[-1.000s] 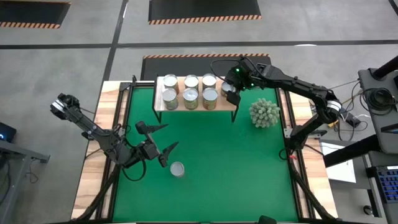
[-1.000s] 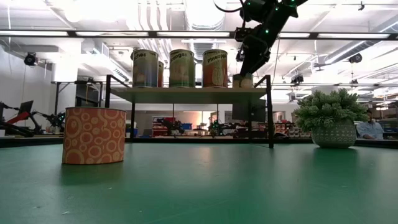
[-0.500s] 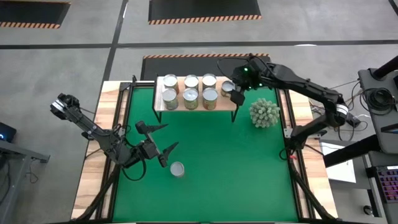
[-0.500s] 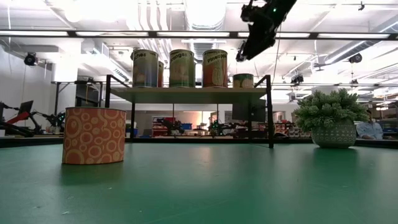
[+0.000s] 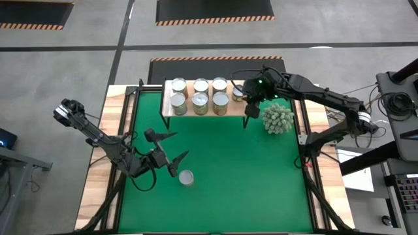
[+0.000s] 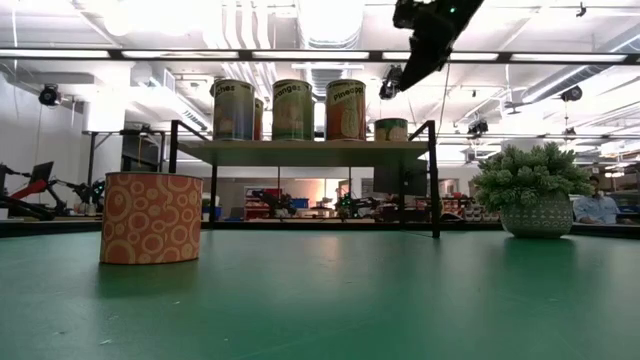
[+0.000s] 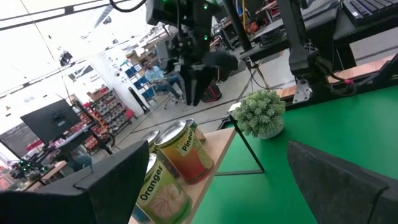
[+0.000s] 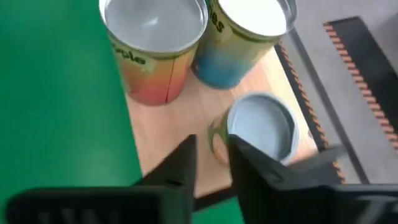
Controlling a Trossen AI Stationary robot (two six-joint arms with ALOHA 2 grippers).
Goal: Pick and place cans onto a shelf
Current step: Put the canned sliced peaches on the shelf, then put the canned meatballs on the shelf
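Several cans (image 5: pixel 200 99) stand upright on the shelf (image 5: pixel 232 111), a light-wood plank on thin black legs (image 6: pixel 300 150). A shorter can (image 8: pixel 260 127) stands at the shelf's right end (image 6: pixel 391 129). One more can with an orange ring pattern (image 5: pixel 186 177) stands upright on the green mat (image 6: pixel 152 218). My right gripper (image 8: pixel 211 149) hangs above the shelf's right end (image 6: pixel 395 82), fingers almost together, nothing between them. My left gripper (image 5: pixel 181 142) is open above the mat, just far of the patterned can and clear of it.
A spiky pale-green plant in a pot (image 5: pixel 277 119) stands on the mat just right of the shelf, close under my right arm (image 6: pixel 530 195). Most of the green mat (image 5: pixel 248 176) is bare. A person sits in the room beyond the table (image 6: pixel 597 205).
My right gripper has let go of the short can at the shelf's right end, risen clear of it and drifted a little toward the table's right and near edges. Its fingers have then drawn together. The short can stays upright on the shelf.
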